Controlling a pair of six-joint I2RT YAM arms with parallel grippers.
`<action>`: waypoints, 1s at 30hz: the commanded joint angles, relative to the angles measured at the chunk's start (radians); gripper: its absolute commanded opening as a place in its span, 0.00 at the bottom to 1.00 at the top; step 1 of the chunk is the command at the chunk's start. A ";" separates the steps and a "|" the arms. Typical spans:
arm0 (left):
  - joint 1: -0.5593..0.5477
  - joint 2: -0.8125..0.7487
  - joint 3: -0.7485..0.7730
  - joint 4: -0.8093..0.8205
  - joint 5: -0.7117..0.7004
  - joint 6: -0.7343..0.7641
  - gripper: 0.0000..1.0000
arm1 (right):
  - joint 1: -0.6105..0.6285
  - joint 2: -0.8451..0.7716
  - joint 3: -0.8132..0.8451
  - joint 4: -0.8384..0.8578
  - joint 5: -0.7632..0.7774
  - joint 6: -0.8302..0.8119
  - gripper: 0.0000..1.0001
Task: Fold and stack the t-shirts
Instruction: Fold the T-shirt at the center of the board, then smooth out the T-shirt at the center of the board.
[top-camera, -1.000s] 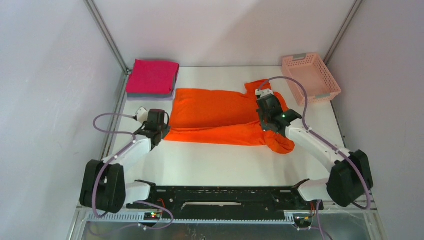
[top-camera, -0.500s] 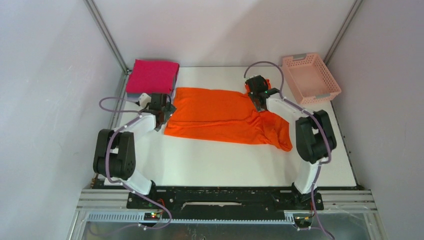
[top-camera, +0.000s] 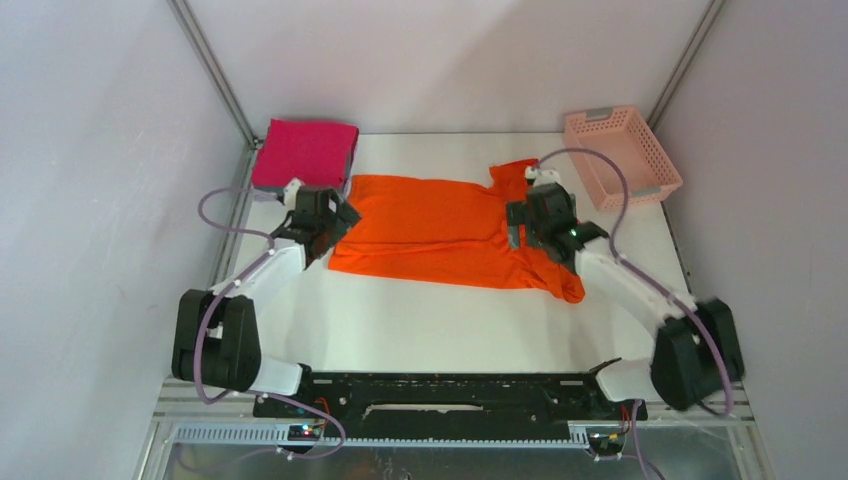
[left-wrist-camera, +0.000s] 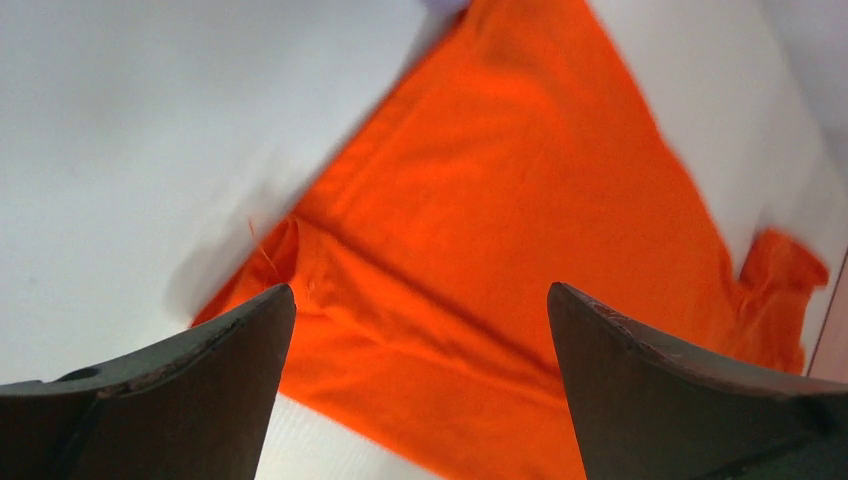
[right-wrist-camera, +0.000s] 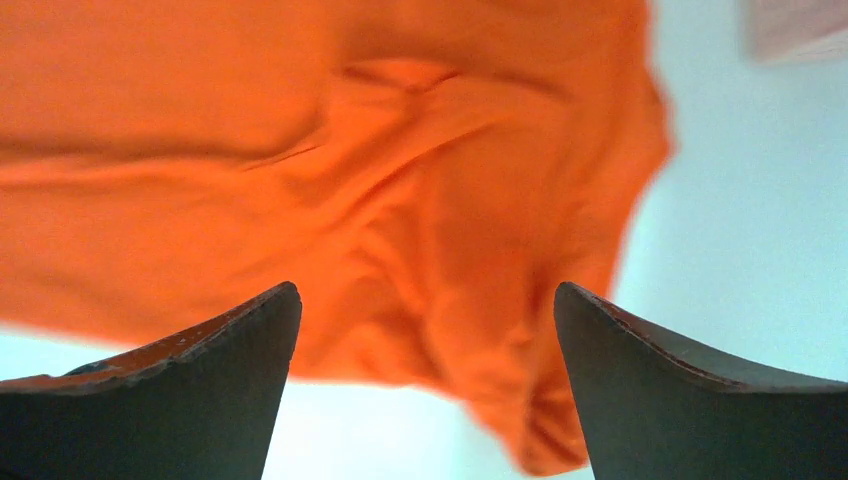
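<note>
A bright orange t-shirt (top-camera: 440, 235) lies folded lengthwise into a long band across the middle of the table, one sleeve poking out at the back right. My left gripper (top-camera: 333, 216) hovers over its left end, jaws wide open and holding nothing. In the left wrist view (left-wrist-camera: 420, 300) the orange cloth (left-wrist-camera: 520, 200) lies flat below the fingers. My right gripper (top-camera: 528, 224) is open above the shirt's right end. The right wrist view (right-wrist-camera: 428, 298) shows rumpled orange cloth (right-wrist-camera: 400, 180) under it. A folded magenta-pink t-shirt (top-camera: 305, 153) sits at the back left corner.
A pale pink lattice basket (top-camera: 620, 155) stands at the back right corner. White table surface (top-camera: 440, 320) stretches between the shirt and the arm bases. Metal frame posts run along both back corners.
Both grippers have opened and let go of the orange shirt. The left one moved back to the shirt's left end. The right one swung to the far edge, then came back nearer.
</note>
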 joint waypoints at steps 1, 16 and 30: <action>-0.015 0.034 -0.080 0.069 0.157 0.042 1.00 | 0.025 -0.174 -0.183 0.083 -0.426 0.220 0.99; -0.011 0.215 0.048 0.079 0.118 0.053 1.00 | -0.173 0.060 -0.188 0.184 -0.389 0.201 1.00; 0.011 0.305 0.173 0.064 0.098 0.056 1.00 | -0.218 0.171 -0.135 0.146 -0.379 0.203 1.00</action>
